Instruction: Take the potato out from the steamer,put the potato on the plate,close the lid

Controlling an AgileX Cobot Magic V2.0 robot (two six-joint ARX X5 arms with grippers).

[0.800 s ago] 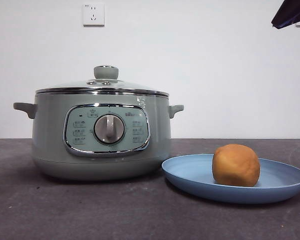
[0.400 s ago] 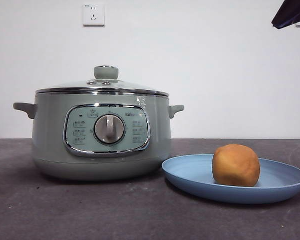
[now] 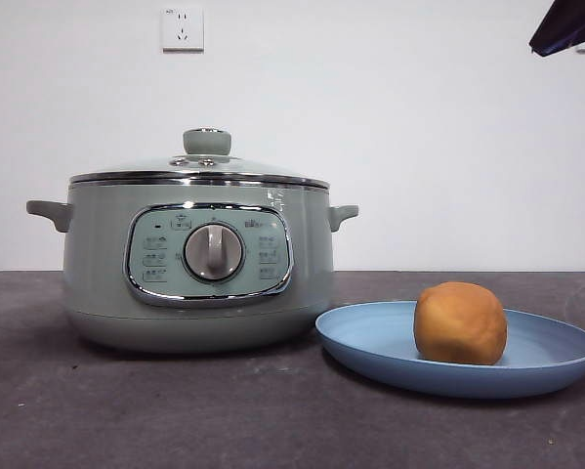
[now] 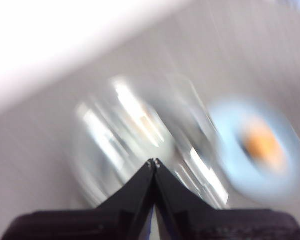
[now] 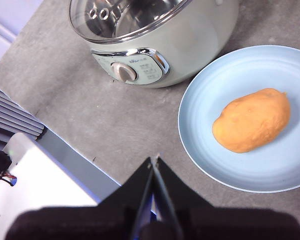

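The sage-green steamer [image 3: 196, 264] stands on the dark table with its glass lid [image 3: 200, 166] seated on its rim, knob up. The orange-tan potato [image 3: 460, 322] lies on the light-blue plate [image 3: 370, 337] right of the steamer. In the right wrist view the steamer [image 5: 190, 40], the plate [image 5: 200, 110] and the potato [image 5: 252, 120] lie below my right gripper [image 5: 155, 159], which is shut, empty and raised. My left gripper [image 4: 154, 162] is shut and empty, high above the blurred steamer [image 4: 134, 135] and plate [image 4: 230, 150].
A wall socket [image 3: 182, 27] sits on the white wall behind. A black arm tip [image 3: 570, 24] shows at the top right corner of the front view. A white base and the table's edge [image 5: 64, 150] show in the right wrist view.
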